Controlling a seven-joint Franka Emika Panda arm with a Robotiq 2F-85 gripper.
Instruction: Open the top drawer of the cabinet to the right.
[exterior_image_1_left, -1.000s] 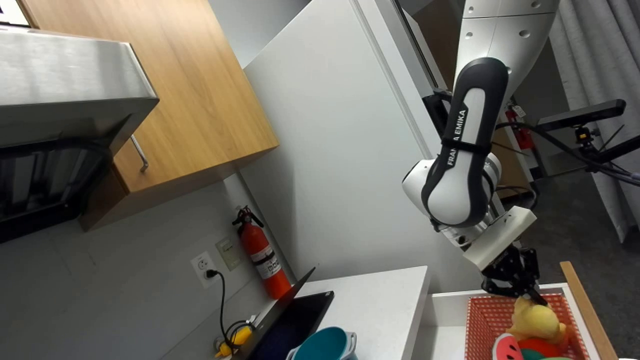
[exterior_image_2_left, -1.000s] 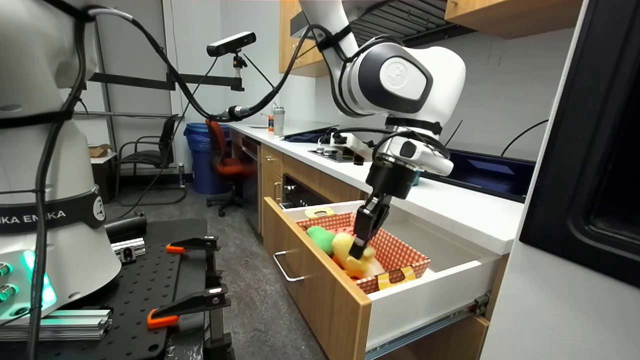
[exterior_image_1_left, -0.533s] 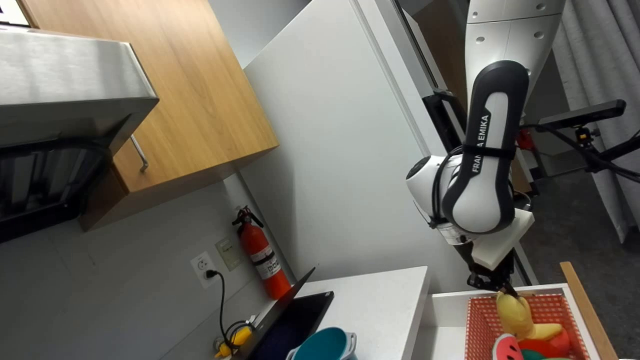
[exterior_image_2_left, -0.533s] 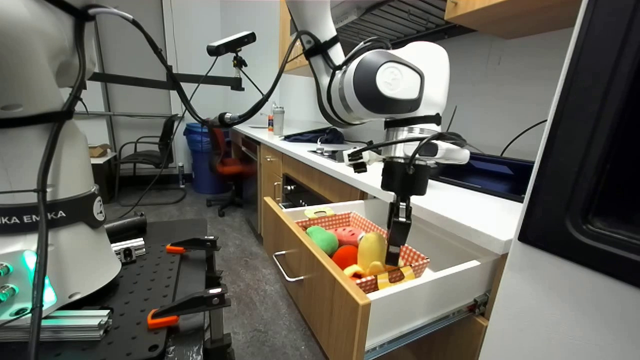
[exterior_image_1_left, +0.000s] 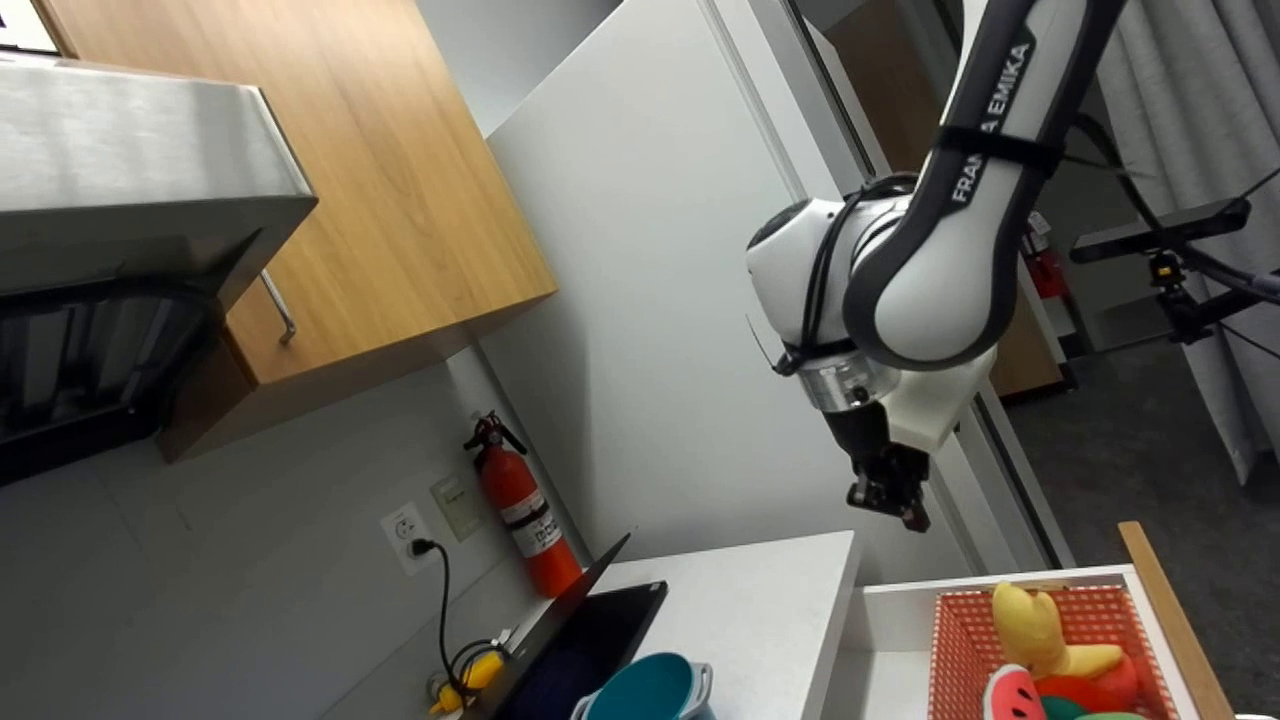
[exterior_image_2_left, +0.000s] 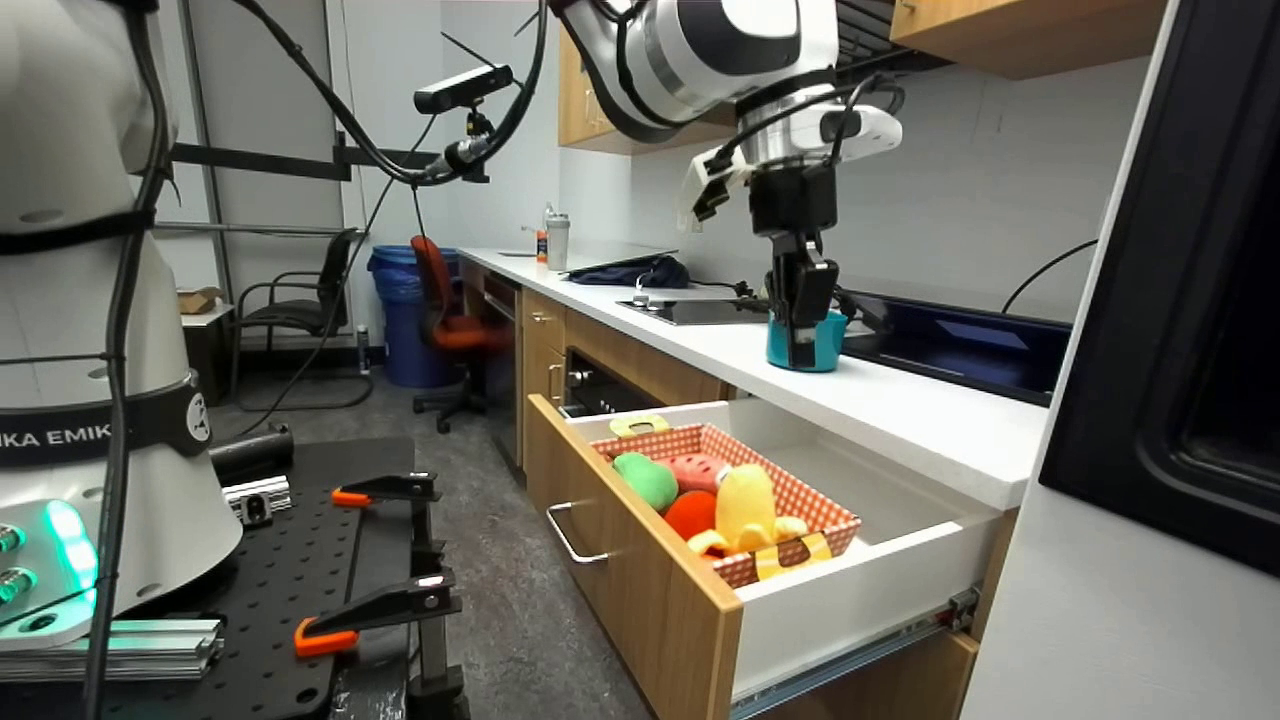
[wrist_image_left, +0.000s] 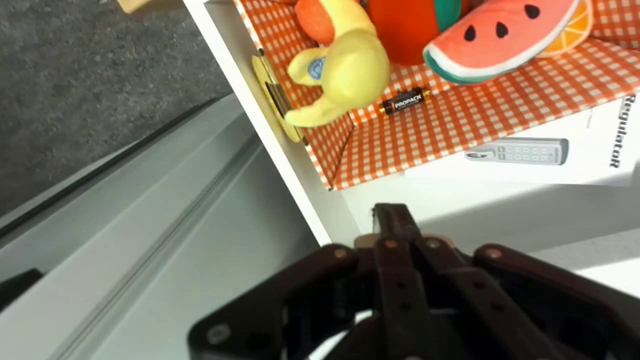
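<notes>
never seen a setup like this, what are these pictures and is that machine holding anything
It's a robot arm with a two-fingered gripper for a hand. Two pictures are taken from outside it; the third is from its wrist, looking past the gripper. In both exterior views the drawer stands open. Inside, a checked basket holds, among other things, a yellow toy, a toy watermelon slice and a battery. On the white countertop stands a teal pot. The gripper looks shut, and nothing shows in its grasp.
</notes>
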